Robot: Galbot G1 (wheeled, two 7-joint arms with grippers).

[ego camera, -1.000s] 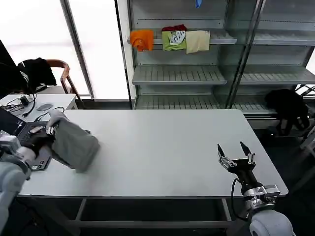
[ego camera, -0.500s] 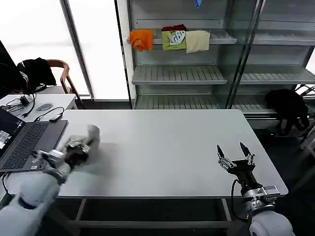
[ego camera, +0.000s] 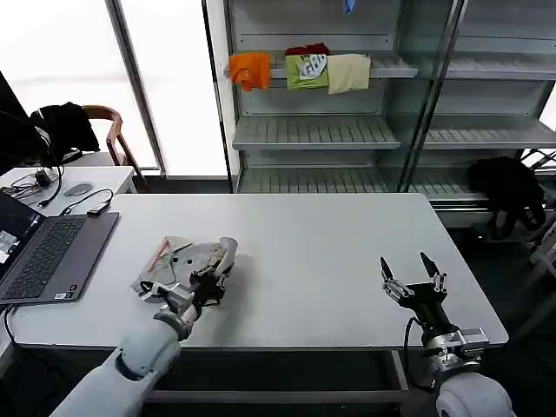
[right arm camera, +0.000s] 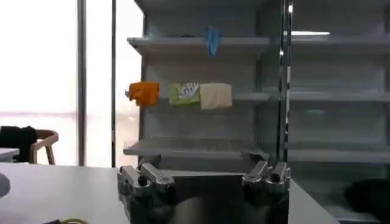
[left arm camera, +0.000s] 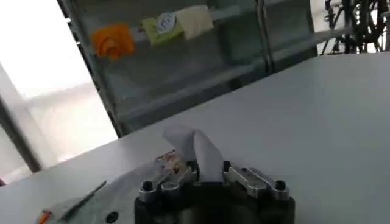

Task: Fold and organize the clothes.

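Note:
The clothes (ego camera: 176, 261) are a bunched light grey T-shirt lying on the white table (ego camera: 313, 243), left of centre, with an orange mark and a bit of print showing. My left gripper (ego camera: 213, 276) sits at the bundle's right edge, shut on a fold of it. In the left wrist view a strip of the grey clothes (left arm camera: 204, 152) rises from between the jaws of the left gripper (left arm camera: 207, 175). My right gripper (ego camera: 407, 271) hovers open over the table's front right, holding nothing; the right wrist view has the right gripper (right arm camera: 204, 176) spread wide.
An open laptop (ego camera: 43, 252) lies at the table's left edge. Behind stands a metal shelf rack (ego camera: 347, 130) with orange, green and cream folded garments (ego camera: 304, 69). A black garment (ego camera: 508, 187) hangs at the right; a chair (ego camera: 109, 130) stands far left.
My left arm swung the grey T-shirt from above the laptop rightward and down onto the table left of centre. The right arm stayed put.

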